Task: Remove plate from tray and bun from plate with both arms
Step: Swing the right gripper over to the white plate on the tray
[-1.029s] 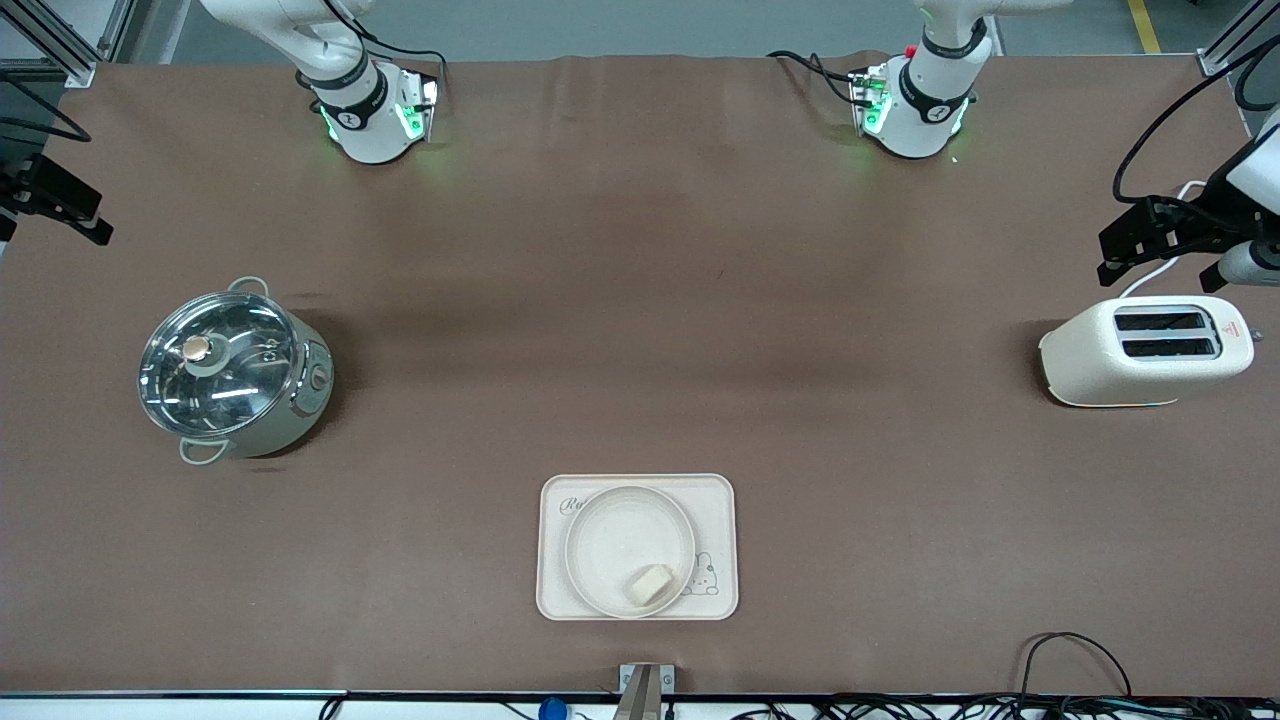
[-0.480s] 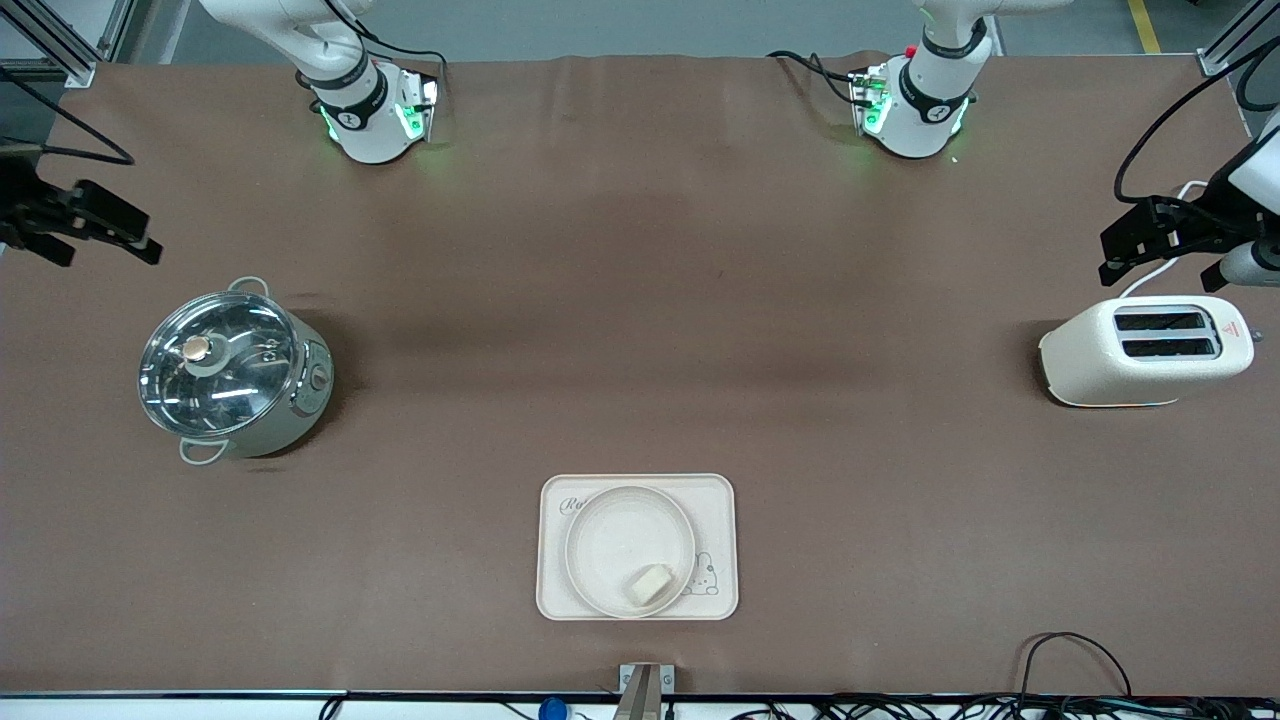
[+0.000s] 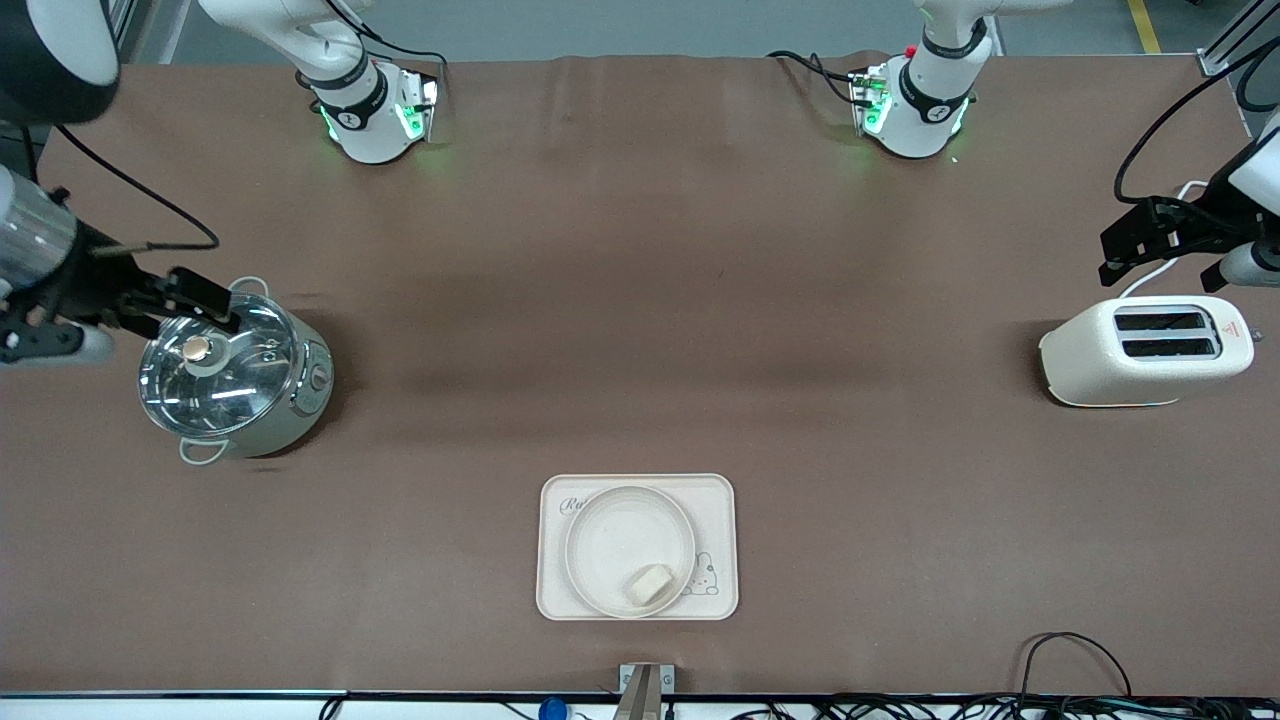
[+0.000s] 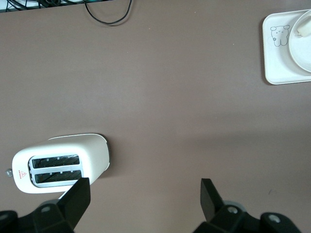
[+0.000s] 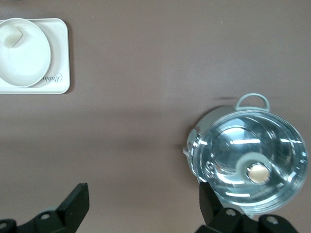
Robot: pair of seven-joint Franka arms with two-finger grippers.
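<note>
The round cream plate lies on the rectangular rabbit tray, near the table edge closest to the front camera. The small pale bun lies in the plate near its rim. My right gripper is open and empty, over the rim of the lidded pot. My left gripper is open and empty, above the table beside the toaster. The plate and bun show far off in the right wrist view, and both also show in the left wrist view: plate, bun.
A steel pot with a glass lid stands toward the right arm's end of the table. A white toaster stands toward the left arm's end. Cables run along the edge nearest the front camera.
My right arm has swung in from the table's end and its gripper now hangs over the pot's rim. The left gripper, plate and bun have stayed where they were.
</note>
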